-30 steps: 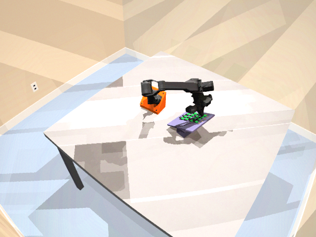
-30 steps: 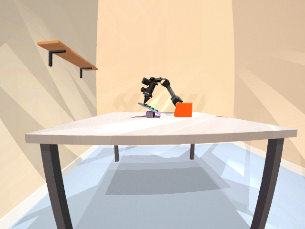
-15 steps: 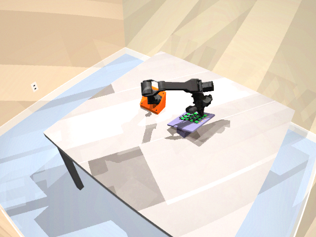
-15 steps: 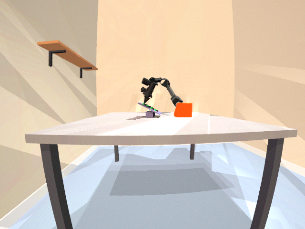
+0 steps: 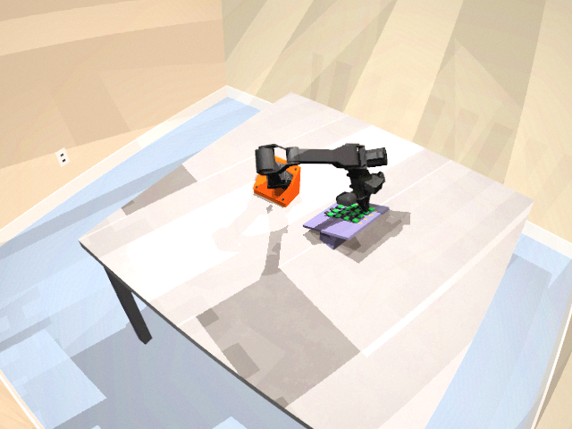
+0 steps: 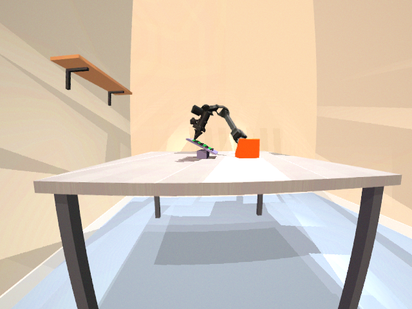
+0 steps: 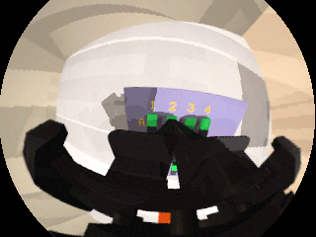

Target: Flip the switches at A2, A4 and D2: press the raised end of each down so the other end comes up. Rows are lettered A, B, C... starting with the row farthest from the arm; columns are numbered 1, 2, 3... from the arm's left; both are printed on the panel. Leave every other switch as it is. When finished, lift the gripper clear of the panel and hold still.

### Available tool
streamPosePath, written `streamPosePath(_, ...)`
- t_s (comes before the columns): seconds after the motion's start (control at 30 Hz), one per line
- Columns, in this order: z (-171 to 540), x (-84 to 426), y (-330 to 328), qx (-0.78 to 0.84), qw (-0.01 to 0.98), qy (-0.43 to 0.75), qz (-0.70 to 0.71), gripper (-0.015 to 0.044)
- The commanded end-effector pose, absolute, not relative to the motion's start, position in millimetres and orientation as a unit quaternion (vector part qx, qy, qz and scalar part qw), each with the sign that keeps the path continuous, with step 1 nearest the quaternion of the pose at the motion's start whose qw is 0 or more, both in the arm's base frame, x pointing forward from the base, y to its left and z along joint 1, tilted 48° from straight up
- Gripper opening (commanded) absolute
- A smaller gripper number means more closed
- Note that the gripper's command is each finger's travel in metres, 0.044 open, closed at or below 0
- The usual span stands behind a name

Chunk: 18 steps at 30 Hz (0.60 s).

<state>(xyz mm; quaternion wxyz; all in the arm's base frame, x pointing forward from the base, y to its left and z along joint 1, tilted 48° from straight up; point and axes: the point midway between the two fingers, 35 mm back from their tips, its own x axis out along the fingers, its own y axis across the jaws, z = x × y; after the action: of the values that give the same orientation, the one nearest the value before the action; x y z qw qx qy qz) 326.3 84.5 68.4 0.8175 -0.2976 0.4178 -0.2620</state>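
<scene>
- Reaching from its orange base (image 5: 277,187), the arm (image 5: 323,155) stretches over the desk (image 5: 231,277) and bends down at the wrist above the panel (image 5: 344,220).
- End effector (image 5: 365,206) is pinched narrow, fingers together, nothing held; tip is down at the far rows of the panel.
- Exterior view: end effector (image 6: 196,136) points down onto the raised high end of the tilted panel (image 6: 202,145), tip touching or just above it; can't tell which.
- Panel is lilac, propped on a small block (image 6: 202,154), near the base, on the desk (image 6: 232,172).
- Wrist view: orange column numbers 1 to 4 are readable, with a row of green switches (image 7: 192,122) just under them; closed fingertips sit below the 2, covering that switch.
- Which end of any switch is up is too small to tell.
</scene>
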Motion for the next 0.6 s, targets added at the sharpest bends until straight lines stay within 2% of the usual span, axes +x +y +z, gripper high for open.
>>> streamPosePath(0.0,68,326,83,-0.3,0.816,0.418,-0.262,0.0)
streamPosePath(0.2,69,325,86,-0.298,0.817,0.418,-0.262,0.0)
streamPosePath(0.37,98,293,125,-0.302,0.821,0.41,-0.258,0.0)
streamPosePath(0.57,109,284,115,-0.303,0.821,0.41,-0.258,0.0)
